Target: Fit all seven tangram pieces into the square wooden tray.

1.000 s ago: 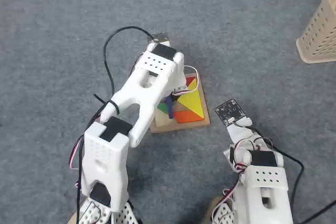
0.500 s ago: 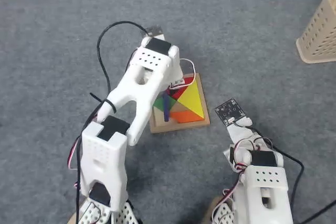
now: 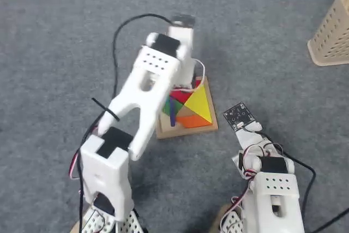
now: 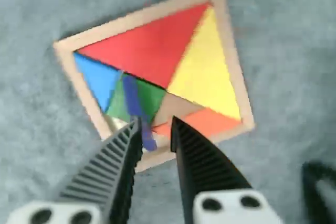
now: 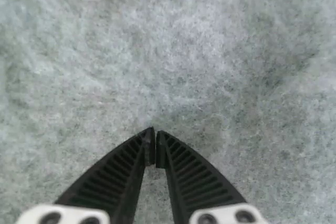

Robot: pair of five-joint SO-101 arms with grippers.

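While your left pincer [image 4: 155, 123] hung barely open and empty, the purple piece [image 4: 132, 98] looked unseated. Pressing it flat seemed wise.

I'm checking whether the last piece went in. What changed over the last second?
The left gripper rose away from the square wooden tray and now hangs open and empty above it. The dark blue tangram piece stays in the tray, lying across the green piece. The right gripper stayed shut over the grey carpet.
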